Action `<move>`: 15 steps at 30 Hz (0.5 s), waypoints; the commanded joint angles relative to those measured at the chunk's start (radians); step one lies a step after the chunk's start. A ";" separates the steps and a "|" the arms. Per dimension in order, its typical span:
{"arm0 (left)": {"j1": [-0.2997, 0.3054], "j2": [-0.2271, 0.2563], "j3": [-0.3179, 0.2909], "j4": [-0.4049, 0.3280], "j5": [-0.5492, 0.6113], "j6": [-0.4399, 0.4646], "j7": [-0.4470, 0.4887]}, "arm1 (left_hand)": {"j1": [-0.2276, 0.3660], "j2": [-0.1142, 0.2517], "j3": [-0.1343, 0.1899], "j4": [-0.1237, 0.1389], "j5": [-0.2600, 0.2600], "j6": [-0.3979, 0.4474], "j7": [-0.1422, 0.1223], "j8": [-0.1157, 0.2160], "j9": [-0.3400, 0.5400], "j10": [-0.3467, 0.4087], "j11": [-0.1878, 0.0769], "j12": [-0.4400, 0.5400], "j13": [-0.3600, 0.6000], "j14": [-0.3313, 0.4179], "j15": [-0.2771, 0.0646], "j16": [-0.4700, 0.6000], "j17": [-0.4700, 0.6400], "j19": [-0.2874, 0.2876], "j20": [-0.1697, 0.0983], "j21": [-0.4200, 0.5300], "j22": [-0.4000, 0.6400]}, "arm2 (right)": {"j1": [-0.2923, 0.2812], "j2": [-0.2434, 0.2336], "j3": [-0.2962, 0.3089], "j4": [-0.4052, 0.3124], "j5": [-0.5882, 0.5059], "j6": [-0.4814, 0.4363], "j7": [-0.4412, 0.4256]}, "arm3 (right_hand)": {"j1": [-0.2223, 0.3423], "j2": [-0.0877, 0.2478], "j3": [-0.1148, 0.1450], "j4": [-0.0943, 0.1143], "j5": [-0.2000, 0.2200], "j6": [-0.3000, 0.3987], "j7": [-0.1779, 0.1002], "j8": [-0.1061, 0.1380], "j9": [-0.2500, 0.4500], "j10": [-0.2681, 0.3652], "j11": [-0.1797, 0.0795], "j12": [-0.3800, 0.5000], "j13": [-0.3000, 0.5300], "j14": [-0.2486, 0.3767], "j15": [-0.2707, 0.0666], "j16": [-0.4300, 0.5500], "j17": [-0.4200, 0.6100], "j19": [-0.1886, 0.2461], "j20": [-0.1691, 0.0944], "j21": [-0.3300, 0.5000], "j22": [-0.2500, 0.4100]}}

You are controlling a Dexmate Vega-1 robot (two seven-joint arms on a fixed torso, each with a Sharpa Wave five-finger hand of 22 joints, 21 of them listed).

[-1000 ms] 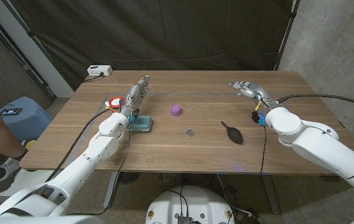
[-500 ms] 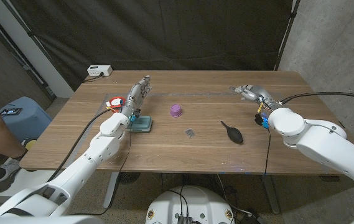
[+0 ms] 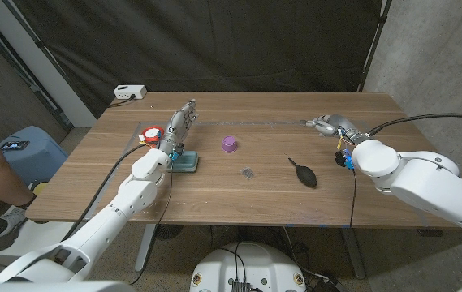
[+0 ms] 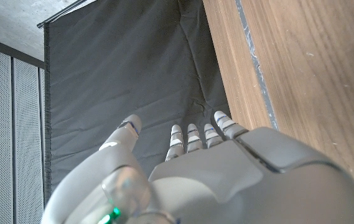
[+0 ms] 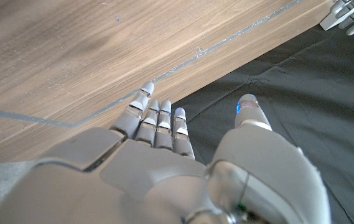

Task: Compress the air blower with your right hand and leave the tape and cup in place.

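One black air blower [image 3: 303, 173] lies right of centre in the head view, one purple cup [image 3: 230, 144] near the middle, one red-and-white tape roll [image 3: 151, 131] at left beside one teal block [image 3: 186, 162]; no writing is legible. The left hand [image 3: 180, 123] and right hand [image 3: 330, 124] hold nothing, fingers extended.

Left wrist view: left hand [image 4: 214, 168] empty, fingers straight over the table [image 4: 313, 74].

Right wrist view: right hand [image 5: 164, 162] likewise, fingers apart

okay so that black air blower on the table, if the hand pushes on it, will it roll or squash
The air blower lies on its side, its bulb rounded, so a sideways push would probably roll or pivot it. It looks like soft rubber, so it likely squashes under pressure. Being small, it is probably light and may skid on the smooth table.
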 commanded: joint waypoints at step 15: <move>-0.023 -0.013 0.003 0.043 -0.011 -0.004 -0.027 | 0.016 0.002 0.002 -0.004 0.007 0.007 0.001 0.001 0.006 0.007 -0.006 -0.002 0.004 -0.004 0.006 -0.001 0.002 0.009 0.004 -0.004 0.005 | 0.175 0.042 -0.118 -0.111 0.040 -0.396 -0.055 | 0.038 -0.009 0.004 -0.005 0.011 0.038 0.058 0.006 0.006 0.027 0.028 0.038 0.032 0.040 0.021 0.017 0.010 0.029 0.045 0.005 0.004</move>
